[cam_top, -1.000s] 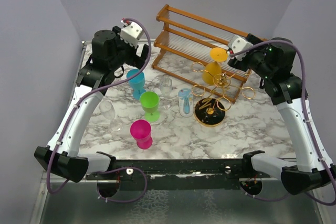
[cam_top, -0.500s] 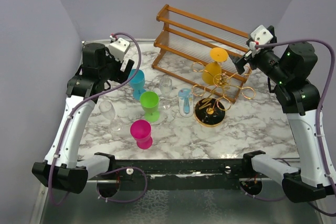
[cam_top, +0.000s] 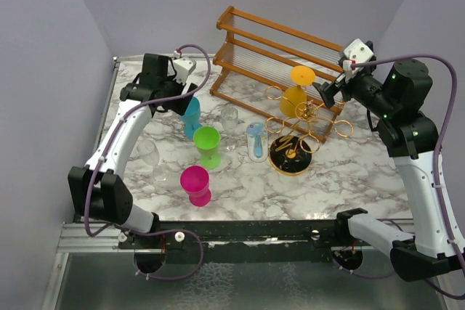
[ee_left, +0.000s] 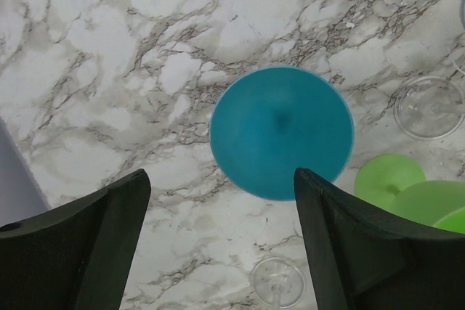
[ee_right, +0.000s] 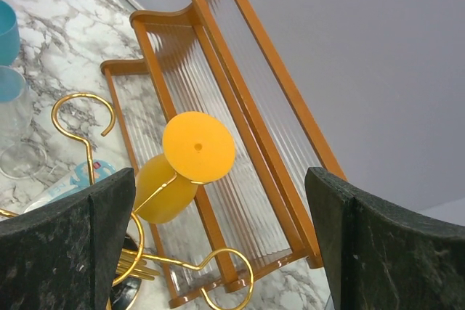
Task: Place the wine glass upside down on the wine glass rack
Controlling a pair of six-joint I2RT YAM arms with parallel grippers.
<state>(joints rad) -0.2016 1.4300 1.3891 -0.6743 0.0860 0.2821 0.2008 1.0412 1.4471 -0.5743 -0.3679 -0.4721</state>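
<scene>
Left gripper (ee_left: 221, 178) spread wide, hovering over the teal wine glass (ee_left: 281, 132), which stands on the marble table (cam_top: 349, 172); fingers either side of it, no contact visible

Right gripper (ee_right: 218, 176) spread wide, holding nothing, near the yellow wine glass (ee_right: 198, 147) but apart from it. That glass hangs upside down on the wine glass rack (cam_top: 289, 157), foot uppermost

Risks, as judged:
- Teal glass looks smooth and round; a pinch set off-centre could let it slip or tip
- It needs turning over before hanging, and a loose grip could lose it in the turn
- Rack is light wire on a small base; a nudge could shift it or shake the yellow glass off its loop
- Right gripper sits close enough to clip the yellow foot if it swings

Surroundings:
- Green glass (cam_top: 207, 143) and a clear glass (cam_top: 229, 117) stand just beside the teal one, crowding any descent
- Flat pale blue item (cam_top: 256, 139) between that cluster and the rack, in the carry path
- Pink glass (cam_top: 195, 183) and a second clear glass (cam_top: 149, 152) nearer the arm bases
- Wooden shelf (cam_top: 276, 45) close behind the rack limits approach from the far side
</scene>
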